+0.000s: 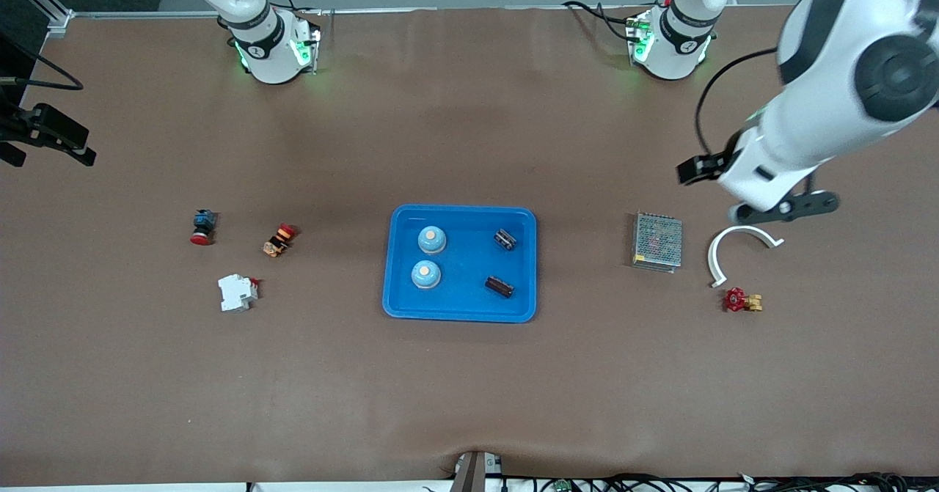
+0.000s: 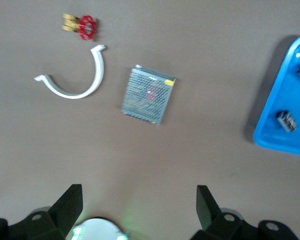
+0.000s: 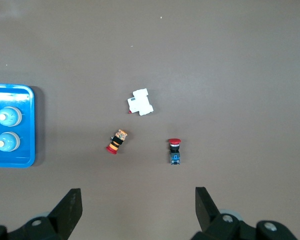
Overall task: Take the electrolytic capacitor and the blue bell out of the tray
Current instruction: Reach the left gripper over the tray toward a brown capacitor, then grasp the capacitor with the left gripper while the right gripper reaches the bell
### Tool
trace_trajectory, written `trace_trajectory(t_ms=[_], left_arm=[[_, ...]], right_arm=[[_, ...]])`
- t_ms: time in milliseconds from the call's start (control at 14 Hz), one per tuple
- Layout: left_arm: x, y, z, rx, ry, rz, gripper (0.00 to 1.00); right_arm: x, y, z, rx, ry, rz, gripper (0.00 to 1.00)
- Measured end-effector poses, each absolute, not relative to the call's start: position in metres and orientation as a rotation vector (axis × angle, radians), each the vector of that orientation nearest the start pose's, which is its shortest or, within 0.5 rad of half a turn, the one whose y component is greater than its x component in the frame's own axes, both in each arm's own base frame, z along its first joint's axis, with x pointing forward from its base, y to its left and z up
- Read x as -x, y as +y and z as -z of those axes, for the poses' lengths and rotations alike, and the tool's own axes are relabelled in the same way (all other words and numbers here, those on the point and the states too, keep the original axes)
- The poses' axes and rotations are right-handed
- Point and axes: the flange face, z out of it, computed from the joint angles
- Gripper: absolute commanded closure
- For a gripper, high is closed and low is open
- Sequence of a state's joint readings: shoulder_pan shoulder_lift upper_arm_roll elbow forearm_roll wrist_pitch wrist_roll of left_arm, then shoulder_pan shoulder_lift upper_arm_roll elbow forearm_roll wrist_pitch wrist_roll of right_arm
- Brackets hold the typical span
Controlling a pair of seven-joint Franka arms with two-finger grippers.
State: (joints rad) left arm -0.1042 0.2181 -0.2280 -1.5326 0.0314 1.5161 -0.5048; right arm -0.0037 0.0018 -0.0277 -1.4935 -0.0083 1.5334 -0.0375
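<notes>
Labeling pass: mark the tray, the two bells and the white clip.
tray [image 1: 461, 307], front view, bare floor near its rim
bell [image 1: 432, 240], front view, dome top, farther one
bell [image 1: 426, 274], front view, dome top, nearer one
white clip [image 1: 721, 247], front view, curved band

From where I stand, the blue tray [image 2: 277, 120] runs off the edge of the left wrist view, so only two dark capacitors [image 2: 287, 121] show there (both smeared). The right wrist view cuts the tray too. The right claw [image 3: 138, 210] shows only its fingertips, and the front view catches just a dark piece of that arm at its edge.
</notes>
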Motion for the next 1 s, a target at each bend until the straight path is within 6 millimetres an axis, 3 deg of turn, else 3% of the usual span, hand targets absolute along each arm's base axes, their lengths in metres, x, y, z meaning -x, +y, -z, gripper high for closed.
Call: trace_trajectory(t_ms=[214, 356, 641, 997], left_arm=[[-0.583, -0.227, -0.468, 3.042, -0.387, -0.321, 0.0], [-0.584, -0.264, -0.441, 3.053, -0.463, -0.289, 0.0], [-0.583, -0.337, -0.378, 3.073, -0.702, -0.217, 0.0], [-0.572, -0.394, -0.304, 3.048, -0.922, -0.207, 0.21]], right_arm=[[-0.553, -0.009, -0.653, 3.148, -0.033, 0.045, 0.0], [-0.553, 0.012, -0.652, 3.131, -0.085, 0.043, 0.0], [-0.549, 0.069, -0.652, 3.074, -0.051, 0.029, 0.0], [-0.542, 0.165, -0.637, 3.06, -0.05, 0.012, 0.0]])
